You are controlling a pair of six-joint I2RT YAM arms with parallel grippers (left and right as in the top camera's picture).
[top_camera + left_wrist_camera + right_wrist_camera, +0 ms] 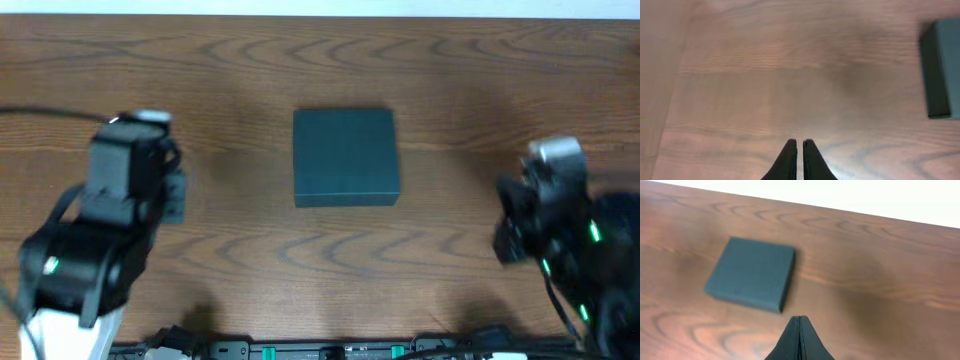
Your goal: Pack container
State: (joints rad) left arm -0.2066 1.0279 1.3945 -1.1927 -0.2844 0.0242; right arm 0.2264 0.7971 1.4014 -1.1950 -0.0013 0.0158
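Note:
The container (345,157) is a dark teal, roughly square box, lying closed and flat at the middle of the wooden table. It also shows in the right wrist view (752,273) and at the right edge of the left wrist view (941,67). My left gripper (799,144) is shut and empty, over bare table well to the left of the container. My right gripper (799,319) is shut and empty, over bare table to the right of the container. In the overhead view the left arm (120,190) and right arm (550,205) sit on either side of the box.
The wooden table (320,70) runs to a pale far edge (850,200). A black rail with green marks (330,350) lies along the near edge. Cables run from both arms.

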